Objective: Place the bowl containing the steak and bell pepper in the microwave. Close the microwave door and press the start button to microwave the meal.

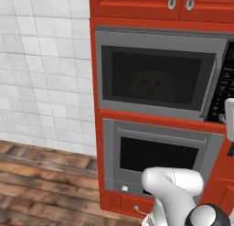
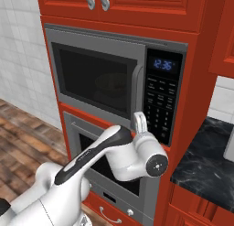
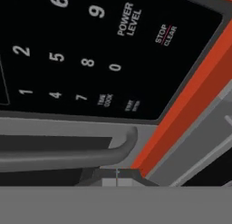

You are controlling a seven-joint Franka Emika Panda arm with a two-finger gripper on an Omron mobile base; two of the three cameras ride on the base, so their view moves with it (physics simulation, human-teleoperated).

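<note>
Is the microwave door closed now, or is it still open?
Closed. The microwave door lies flush in the grey frame, its handle beside the keypad, with the bowl dimly visible behind the glass.

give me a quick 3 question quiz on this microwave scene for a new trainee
1. True or false: the microwave door is shut.
2. What sits behind the door glass? A) a kettle B) the bowl C) a pan
3. Fill in: the hand view shows the gripper close to the ____.

Key
1. True.
2. B, seen dimly through the dark glass.
3. Keypad, with the curved door handle just beside it; the jaws are shut.
</note>
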